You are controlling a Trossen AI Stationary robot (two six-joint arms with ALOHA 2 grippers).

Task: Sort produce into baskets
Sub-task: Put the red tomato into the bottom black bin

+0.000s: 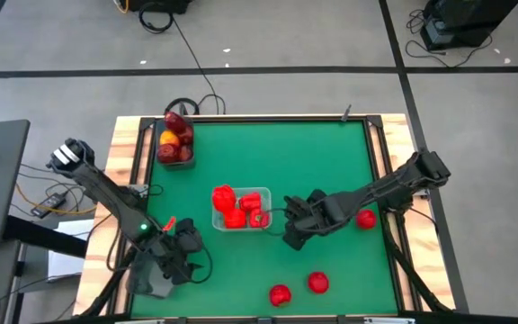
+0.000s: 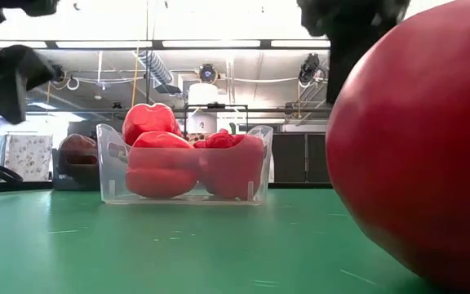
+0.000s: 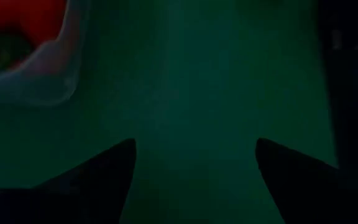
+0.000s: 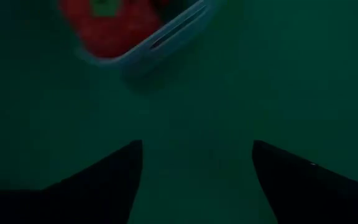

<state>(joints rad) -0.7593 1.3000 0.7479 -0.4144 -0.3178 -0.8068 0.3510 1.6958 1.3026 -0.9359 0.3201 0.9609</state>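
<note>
A clear bin [image 1: 239, 209] with several bright red lumpy peppers [image 1: 232, 214] stands mid-table; it also shows in the low view [image 2: 182, 163]. A smoky grey bin [image 1: 175, 137] at the far left edge holds dark maroon apples and one yellow-orange fruit [image 1: 170, 138]. Three round red fruits lie loose on the table: one at the right [image 1: 365, 219] and two near the front edge [image 1: 317, 283] [image 1: 280, 294]. My left gripper [image 1: 184, 241] [image 3: 194, 146] is open and empty, just near-left of the clear bin. My right gripper [image 1: 292, 232] [image 4: 197, 146] is open and empty, just right of it.
One round red fruit [image 2: 414, 147] fills the right of the low view, close to that camera. The green mat [image 1: 268, 153] is bare between the two bins and toward the far right. Wooden rails [image 1: 389, 162] frame the table's sides.
</note>
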